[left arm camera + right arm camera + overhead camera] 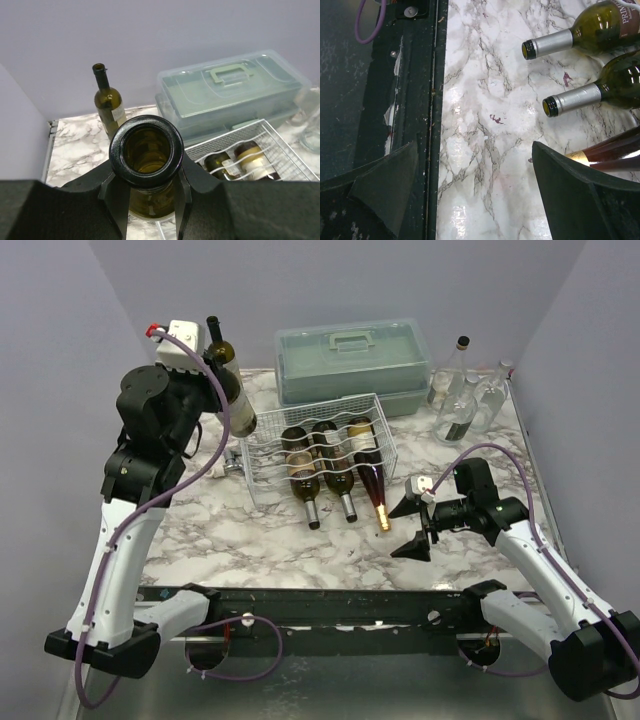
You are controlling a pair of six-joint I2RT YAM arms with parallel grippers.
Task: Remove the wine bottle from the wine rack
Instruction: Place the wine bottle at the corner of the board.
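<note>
Just left of the rack (262, 476), held tilted: wine bottle (238, 402), neck pinched between the fingers of the left gripper (147, 195). Behind the rack's left corner, a second bottle (106, 102), upright. In the rack, three more bottles (335, 468) lying side by side. Right of the rack's front, right gripper (418, 525), fingers spread wide.
</note>
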